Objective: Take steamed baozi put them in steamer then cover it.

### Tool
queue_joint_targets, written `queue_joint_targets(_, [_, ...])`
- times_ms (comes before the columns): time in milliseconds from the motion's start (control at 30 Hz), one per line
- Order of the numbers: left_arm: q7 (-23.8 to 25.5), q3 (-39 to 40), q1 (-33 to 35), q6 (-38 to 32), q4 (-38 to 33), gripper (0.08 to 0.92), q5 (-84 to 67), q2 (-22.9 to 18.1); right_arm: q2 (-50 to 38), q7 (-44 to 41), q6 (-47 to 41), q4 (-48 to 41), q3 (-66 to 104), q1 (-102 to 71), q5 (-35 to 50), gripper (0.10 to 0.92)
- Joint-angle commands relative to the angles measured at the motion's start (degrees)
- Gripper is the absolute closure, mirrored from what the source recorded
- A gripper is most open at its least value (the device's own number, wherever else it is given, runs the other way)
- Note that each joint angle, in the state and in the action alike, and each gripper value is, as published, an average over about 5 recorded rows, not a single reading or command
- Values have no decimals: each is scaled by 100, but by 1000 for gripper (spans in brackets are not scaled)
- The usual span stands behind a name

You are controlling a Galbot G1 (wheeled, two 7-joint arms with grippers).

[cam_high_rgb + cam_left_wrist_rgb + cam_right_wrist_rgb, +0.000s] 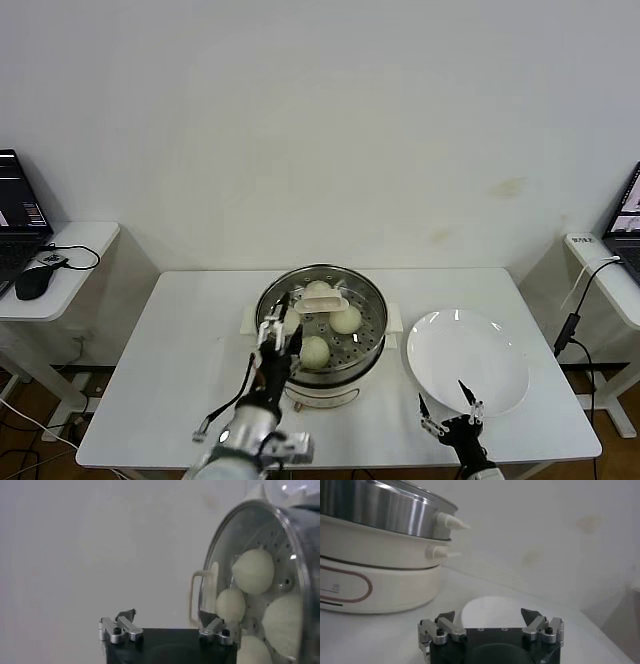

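From the head camera, we are looking down at a white desk (180, 350) against a plain wall. The steamer (322, 325) is sitting near the desk's middle with the cover (320, 310) lying on it, its cream handle (321, 301) across the centre. Through the glass we are seeing baozi (346, 320) resting on the perforated tray. An empty white plate (467, 360) is lying just beside the steamer on the right. The left gripper (280, 338) is hovering at the steamer's left rim with its fingers spread, gripping nothing. The right gripper (448, 410) is waiting low at the desk's near edge by the plate, fingers also spread.

From the left wrist, we are seeing the left gripper (169, 629) wide apart, with the cover (260, 575) and four baozi (253, 571) behind the glass.

From the right wrist, the right gripper (490, 625) is standing apart above the plate (490, 611), the steamer (380, 545) nearby.
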Motion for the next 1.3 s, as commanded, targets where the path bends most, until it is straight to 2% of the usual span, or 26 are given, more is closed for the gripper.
queue_joint_targets(33, [-2721,-1826,1842,-1803,-519,177,-5877,245,-60,-18,-22,150,-39,-94,184,202])
queue_joint_targets(133, [-2804,-2441,2194,-2783,-76,177,-7768,103,-168,-42,-75,303,-15,-195,338,203])
queue_joint_targets(267, [-2826,-2816,2534,-3349,462,177,-8808,13,-346,-73,-170,501,11,-351,506,203])
queue_joint_targets(633, [-2636,-2750,2836,-3836,1059,177,-8853,-192,-654,-155,-440,790,-63,-751,824,203])
queue_joint_targets(1000, [-2170,-2806,2889,-3808,1266,177,-8921,-148,-656,-158,-523,1040,-56,-847,886,202])
queue_joint_targets(1300, [-1990,-2868,2893,-3741,1277,177,-8900,-132,-584,-184,-606,1174,-124,-903,797,203])
